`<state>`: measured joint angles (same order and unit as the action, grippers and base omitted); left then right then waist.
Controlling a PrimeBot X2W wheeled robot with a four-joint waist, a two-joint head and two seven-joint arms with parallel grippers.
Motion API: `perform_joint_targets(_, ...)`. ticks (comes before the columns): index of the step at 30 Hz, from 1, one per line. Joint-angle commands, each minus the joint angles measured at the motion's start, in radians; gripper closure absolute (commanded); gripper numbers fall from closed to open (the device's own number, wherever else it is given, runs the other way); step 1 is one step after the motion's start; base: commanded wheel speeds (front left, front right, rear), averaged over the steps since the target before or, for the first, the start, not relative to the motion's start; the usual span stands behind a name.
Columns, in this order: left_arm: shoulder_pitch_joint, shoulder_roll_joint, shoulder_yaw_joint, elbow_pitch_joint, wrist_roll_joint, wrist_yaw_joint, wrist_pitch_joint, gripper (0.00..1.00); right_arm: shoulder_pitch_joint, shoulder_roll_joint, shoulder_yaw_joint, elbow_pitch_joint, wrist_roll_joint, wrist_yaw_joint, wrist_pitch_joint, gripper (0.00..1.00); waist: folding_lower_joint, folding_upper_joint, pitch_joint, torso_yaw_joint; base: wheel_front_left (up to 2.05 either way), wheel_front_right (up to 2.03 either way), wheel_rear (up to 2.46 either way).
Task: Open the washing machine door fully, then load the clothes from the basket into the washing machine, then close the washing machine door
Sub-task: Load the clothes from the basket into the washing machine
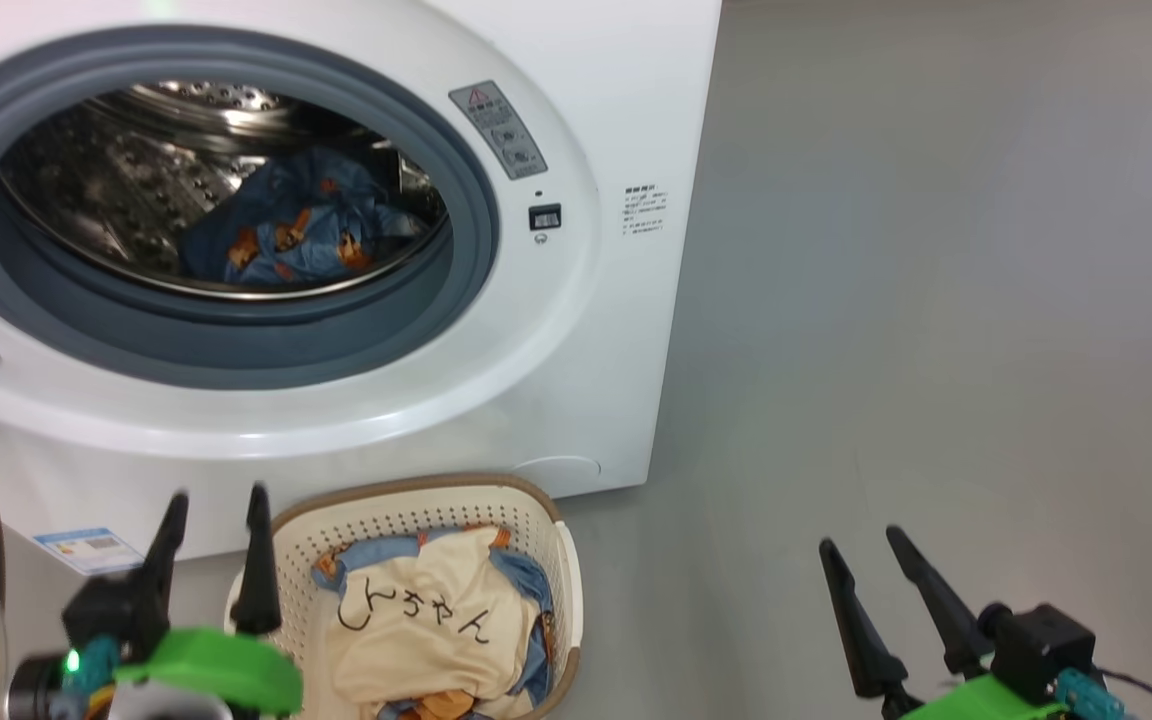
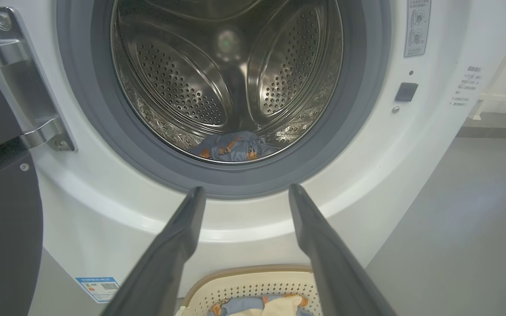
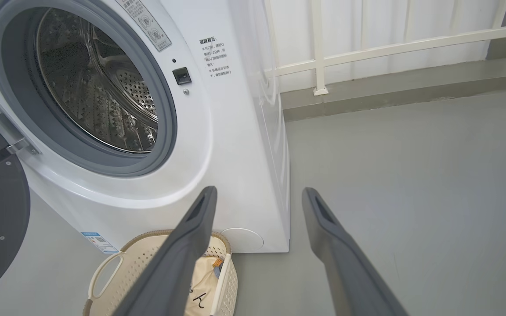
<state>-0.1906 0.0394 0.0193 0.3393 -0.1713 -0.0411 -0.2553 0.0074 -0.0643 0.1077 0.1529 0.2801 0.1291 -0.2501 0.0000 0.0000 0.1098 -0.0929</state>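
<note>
Just right of the left gripper (image 1: 218,493) sits the basket (image 1: 406,488); that gripper and the right gripper (image 1: 858,538) hover empty, fingers spread. Left wrist view adds the hinge (image 2: 24,87).

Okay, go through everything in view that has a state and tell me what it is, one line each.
washing machine door: swung open to the left.
washing machine: drum exposed, partly loaded.
blue bear-print garment: lying inside the drum.
basket: upright on the floor, not emptied.
cream garment: crumpled in the basket.
left claw: open, empty.
right claw: open, empty.
</note>
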Motion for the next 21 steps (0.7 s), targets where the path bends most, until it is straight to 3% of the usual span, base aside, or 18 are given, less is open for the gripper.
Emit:
perform_joint_targets(1, 0.026, 0.013, 0.042, -0.047, -0.004, 0.000, -0.006, 0.00, 0.014, -0.008, 0.023, -0.020, -0.013, 0.002, -0.012, 0.00, 0.0000, 0.0000, -0.022, -0.001, 0.00, 0.00, 0.00)
perform_joint_targets(21, 0.282, 0.011, 0.044, -0.220, -0.097, 0.081, -0.006, 0.00, 0.046, -0.031, 0.030, -0.021, -0.013, 0.002, -0.012, 0.00, 0.0000, 0.0000, -0.102, -0.003, 0.00, 0.00, 0.00)
